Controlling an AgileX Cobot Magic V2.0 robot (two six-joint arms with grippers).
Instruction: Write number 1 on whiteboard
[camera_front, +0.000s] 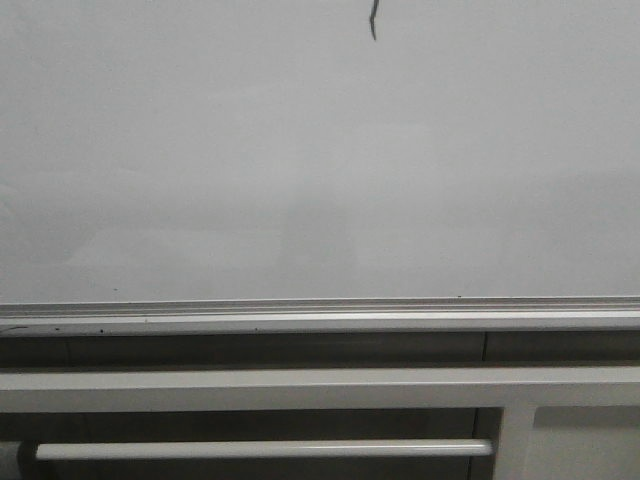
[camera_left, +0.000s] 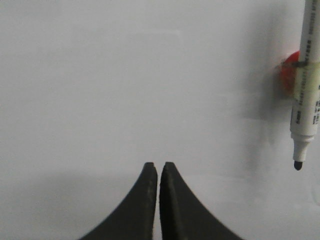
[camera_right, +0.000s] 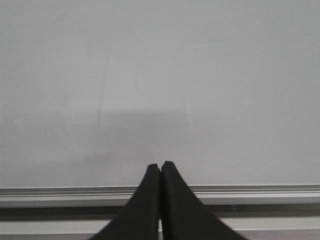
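A: Pale whiteboard fills our view; the number 1 sits at its top edge, apparently finished.

B: Left gripper and right gripper pressed together, empty. Marker hangs clipped nearby. We judge only retreat remains.

A dark number 1 stands on the whiteboard.

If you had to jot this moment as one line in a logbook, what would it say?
left gripper: shut, empty | right gripper: shut, empty | marker: uncapped, held by neither | number 1: on whiteboard, top edge
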